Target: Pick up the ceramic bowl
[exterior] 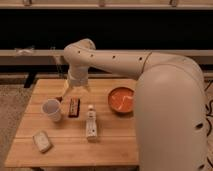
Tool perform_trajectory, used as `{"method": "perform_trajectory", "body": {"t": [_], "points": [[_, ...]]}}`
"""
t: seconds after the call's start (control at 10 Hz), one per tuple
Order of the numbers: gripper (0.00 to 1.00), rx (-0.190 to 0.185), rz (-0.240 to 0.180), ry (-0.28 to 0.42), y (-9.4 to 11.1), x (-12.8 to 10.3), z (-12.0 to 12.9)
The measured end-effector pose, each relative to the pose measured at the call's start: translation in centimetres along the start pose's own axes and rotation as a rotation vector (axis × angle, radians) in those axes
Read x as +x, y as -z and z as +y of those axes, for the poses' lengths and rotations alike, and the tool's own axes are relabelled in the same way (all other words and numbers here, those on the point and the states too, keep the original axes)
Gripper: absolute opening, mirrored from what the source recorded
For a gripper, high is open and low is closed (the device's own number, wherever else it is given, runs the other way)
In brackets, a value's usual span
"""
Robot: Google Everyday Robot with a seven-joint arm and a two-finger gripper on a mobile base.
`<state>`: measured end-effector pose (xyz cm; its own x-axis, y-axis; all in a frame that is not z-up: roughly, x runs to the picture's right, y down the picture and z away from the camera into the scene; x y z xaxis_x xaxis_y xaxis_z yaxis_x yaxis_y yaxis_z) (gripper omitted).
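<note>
The ceramic bowl [120, 99] is round, shallow and orange-red with a darker rim. It sits on the right side of the wooden table [75, 150], and my arm's bulky forearm hides its right edge. My gripper [75, 90] hangs over the back left part of the table, well to the left of the bowl and high above a dark bar. It holds nothing that I can see.
A white cup [52, 109] stands at the left. A dark brown bar [74, 106] lies beside it. A small white bottle [90, 123] lies in the middle. A pale packet [42, 141] lies at the front left. Dark shelving runs behind the table.
</note>
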<state>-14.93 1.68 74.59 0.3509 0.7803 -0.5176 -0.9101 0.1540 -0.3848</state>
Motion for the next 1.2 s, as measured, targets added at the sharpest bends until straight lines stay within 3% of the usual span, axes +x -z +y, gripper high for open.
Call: {"method": "perform_trajectory", "body": {"t": [0.3, 0.6, 0.9, 1.2], "points": [[0.79, 0.067, -0.011, -0.012, -0.6, -1.5, -4.3], [0.79, 0.141, -0.012, -0.061, -2.4, -3.5, -11.4], [0.79, 0.206, -0.003, -0.166, -5.8, -2.5, -18.6], [0.79, 0.238, -0.012, -0.266, -6.2, -1.9, -23.1]]}}
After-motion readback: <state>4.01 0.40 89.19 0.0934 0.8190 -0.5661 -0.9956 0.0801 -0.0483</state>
